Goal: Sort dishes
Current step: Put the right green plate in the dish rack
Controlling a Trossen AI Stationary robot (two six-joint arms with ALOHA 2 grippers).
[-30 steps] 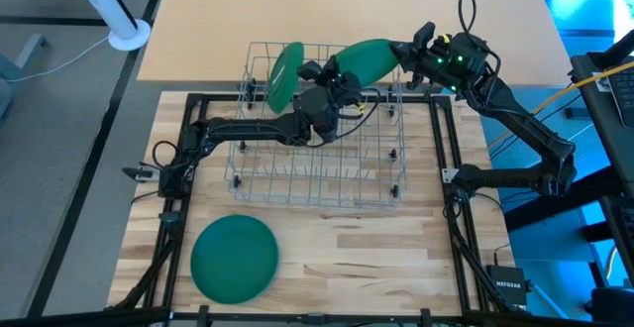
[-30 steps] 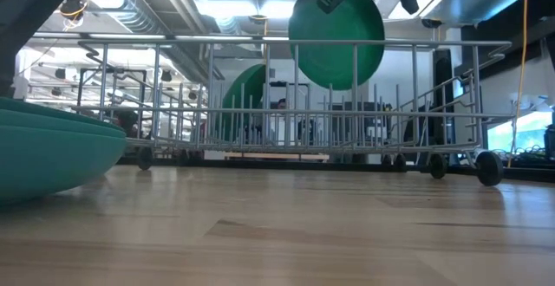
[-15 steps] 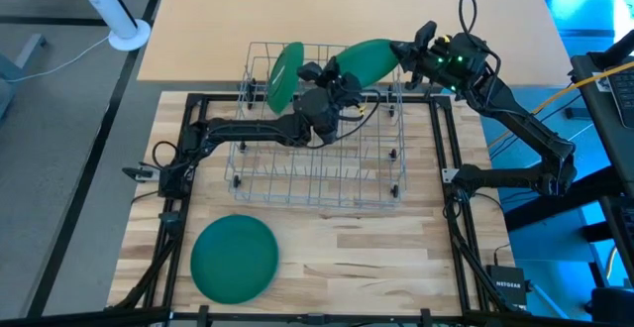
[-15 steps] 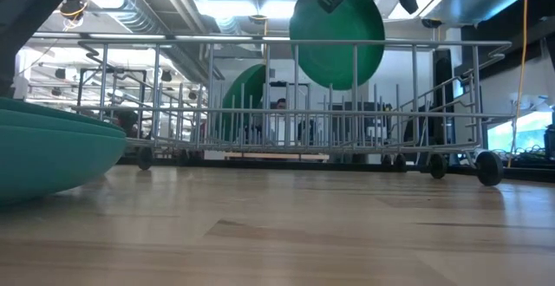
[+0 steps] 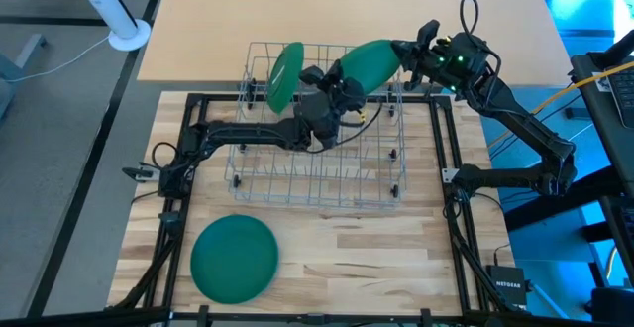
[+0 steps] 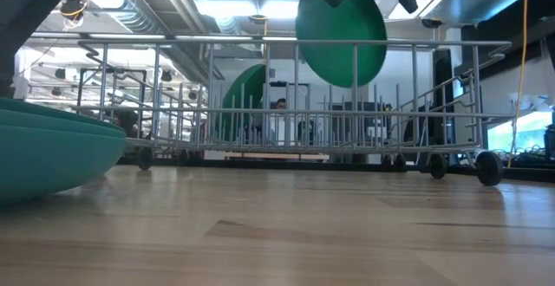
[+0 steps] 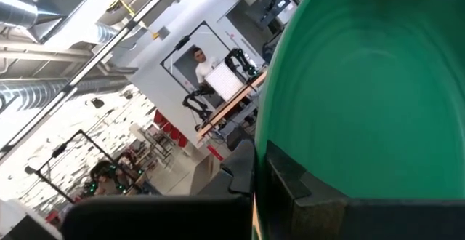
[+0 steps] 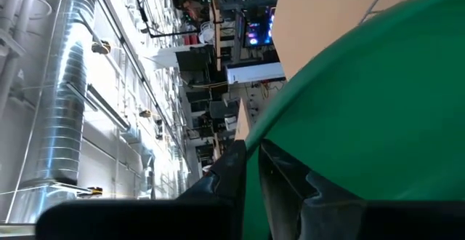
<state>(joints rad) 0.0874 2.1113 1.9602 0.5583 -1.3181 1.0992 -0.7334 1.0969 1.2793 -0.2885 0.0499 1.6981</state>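
We hold one green plate up in the air with both arms, above the back right part of the wire rack. The left pincer is pinched tight on the plate's lower left edge. The right pincer is closed on the edge at the far right. So the plate sits right between the two pincers, standing on its edge, and the rack slots wait straight below it.

Another plate already stands in the rack at the back left. A stack of plates lies flat on the counter, near the front left.

The only writing we can read is "NETGEAR" on a small black box at the right.
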